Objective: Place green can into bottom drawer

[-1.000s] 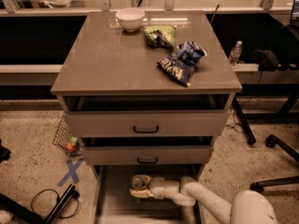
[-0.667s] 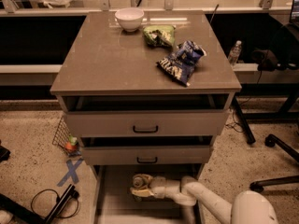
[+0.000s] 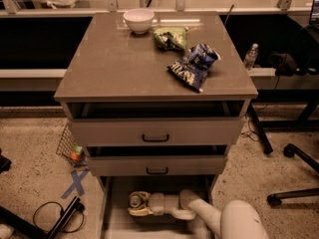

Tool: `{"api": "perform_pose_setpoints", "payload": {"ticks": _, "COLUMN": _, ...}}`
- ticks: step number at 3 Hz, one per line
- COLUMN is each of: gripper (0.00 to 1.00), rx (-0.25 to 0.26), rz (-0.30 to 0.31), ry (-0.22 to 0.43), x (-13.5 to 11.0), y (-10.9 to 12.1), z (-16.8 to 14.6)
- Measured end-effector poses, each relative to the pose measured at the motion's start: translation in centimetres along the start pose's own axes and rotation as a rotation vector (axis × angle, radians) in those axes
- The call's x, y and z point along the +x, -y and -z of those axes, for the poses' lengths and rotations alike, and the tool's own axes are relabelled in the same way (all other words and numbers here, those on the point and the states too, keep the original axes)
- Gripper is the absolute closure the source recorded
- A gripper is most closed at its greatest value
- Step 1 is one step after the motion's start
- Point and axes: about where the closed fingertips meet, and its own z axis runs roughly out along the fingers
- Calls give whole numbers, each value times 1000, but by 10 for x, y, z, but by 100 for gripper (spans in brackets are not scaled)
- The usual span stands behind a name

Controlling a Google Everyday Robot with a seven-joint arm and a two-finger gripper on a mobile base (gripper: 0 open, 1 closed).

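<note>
The bottom drawer (image 3: 115, 222) is pulled open under the cabinet, with its bare grey-beige floor showing. My gripper (image 3: 132, 204) reaches into it from the right, low over the floor at the drawer's left half. Its pale fingers (image 3: 138, 212) are closed around the green can (image 3: 134, 199). The can stands upright, and its silver top faces up. The can's sides are mostly hidden by the fingers and the shade. My white arm (image 3: 209, 214) runs in from the lower right.
The cabinet top (image 3: 114, 63) holds a white bowl (image 3: 138, 20), a green snack bag (image 3: 170, 37) and a blue snack bag (image 3: 194, 66). Two upper drawers with black handles (image 3: 155, 138) stand slightly open above my arm. A chair base (image 3: 294, 183) is at the right and a cable (image 3: 52, 215) at the left.
My gripper with the can has moved a little to the left inside the bottom drawer. Nothing else has moved.
</note>
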Motion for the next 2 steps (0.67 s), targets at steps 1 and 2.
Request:
{"api": "perform_pose_setpoints", "payload": {"ticks": 1, "gripper": 77, "rx": -7, "rz": 11, "ry": 1, "x": 2, "y": 4, "z": -4}}
{"api": "perform_pose_setpoints", "payload": {"ticks": 2, "gripper": 54, "rx": -10, "rz": 10, "ry": 2, "x": 2, "y": 3, "z": -6}}
